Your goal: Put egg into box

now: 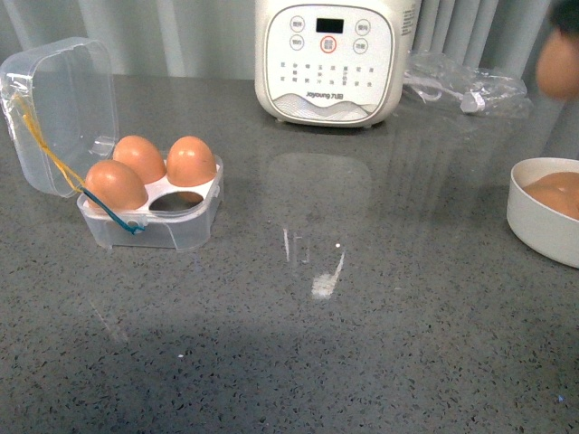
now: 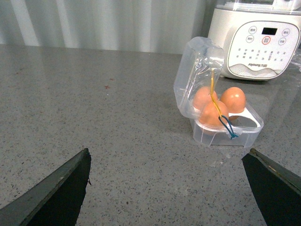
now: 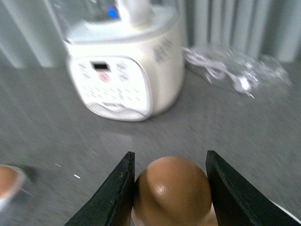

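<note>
Across the grey speckled countertop [image 1: 362, 344], one white cooker [image 1: 327, 59] stands at the back, its panel reading "Joyoung" followed by Chinese characters; the button labels are too small to read. Front left of it sits one clear box [image 1: 181, 228], lid up. It holds three brown eggs [image 1: 140, 155] and has one empty cell [image 1: 176, 203]. One white bowl [image 1: 534, 226] at the right edge holds brown eggs whose count is unclear. One crumpled plastic bag [image 1: 466, 86] with a white cable lies beside the cooker. The right gripper [image 3: 170, 162] is clamped on the egg [image 3: 171, 190], held in the air well apart from the box. The left gripper [image 2: 169, 153] hangs with jaws spread wide, holding nothing
</note>
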Tool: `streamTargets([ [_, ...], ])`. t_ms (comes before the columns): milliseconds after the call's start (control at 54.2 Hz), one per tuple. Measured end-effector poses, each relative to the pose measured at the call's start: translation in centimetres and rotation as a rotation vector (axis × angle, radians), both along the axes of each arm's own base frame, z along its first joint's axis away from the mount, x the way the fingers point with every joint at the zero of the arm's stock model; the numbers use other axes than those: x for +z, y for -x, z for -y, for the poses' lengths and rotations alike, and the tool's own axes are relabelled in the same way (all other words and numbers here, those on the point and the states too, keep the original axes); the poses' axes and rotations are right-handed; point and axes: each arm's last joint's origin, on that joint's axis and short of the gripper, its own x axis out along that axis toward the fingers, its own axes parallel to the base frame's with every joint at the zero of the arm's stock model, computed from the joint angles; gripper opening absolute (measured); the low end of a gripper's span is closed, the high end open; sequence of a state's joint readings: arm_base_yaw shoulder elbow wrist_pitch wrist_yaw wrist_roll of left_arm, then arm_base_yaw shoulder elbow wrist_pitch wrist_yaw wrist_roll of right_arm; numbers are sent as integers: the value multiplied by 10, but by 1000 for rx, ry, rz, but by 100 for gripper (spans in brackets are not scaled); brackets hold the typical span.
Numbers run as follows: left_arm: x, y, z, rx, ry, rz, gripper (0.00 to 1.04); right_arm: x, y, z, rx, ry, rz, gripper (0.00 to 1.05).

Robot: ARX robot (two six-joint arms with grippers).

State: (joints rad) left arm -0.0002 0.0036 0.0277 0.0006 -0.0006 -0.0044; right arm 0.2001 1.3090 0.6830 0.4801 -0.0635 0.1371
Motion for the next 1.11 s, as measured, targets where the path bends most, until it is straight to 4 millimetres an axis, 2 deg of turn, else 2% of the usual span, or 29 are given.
streamTargets([
  [74,0,0,0,0,0,0,98,28,-2,-25,99,-74,58,39],
  [129,0,0,0,0,0,0,98,35,-7,-49,180,-96,65,39],
  [203,0,0,0,0,0,0,98,23,-18,-89,315,-91,29,39],
  [295,0,0,0,0,0,0,98,-6,-24,-134,418,-13,-38,39],
  [350,0,0,0,0,0,0,98,-17,-24,-152,475,18,-57,39],
  [424,0,0,0,0,0,0,98,-22,-25,-166,516,41,-59,39],
  [571,0,0,0,0,0,0,98,-20,-30,-181,516,79,-48,39],
  [737,0,0,0,0,0,0,98,-28,-34,-190,536,95,-86,39],
  [1106,0,0,0,0,0,0,98,-43,-36,-195,545,107,-124,39],
])
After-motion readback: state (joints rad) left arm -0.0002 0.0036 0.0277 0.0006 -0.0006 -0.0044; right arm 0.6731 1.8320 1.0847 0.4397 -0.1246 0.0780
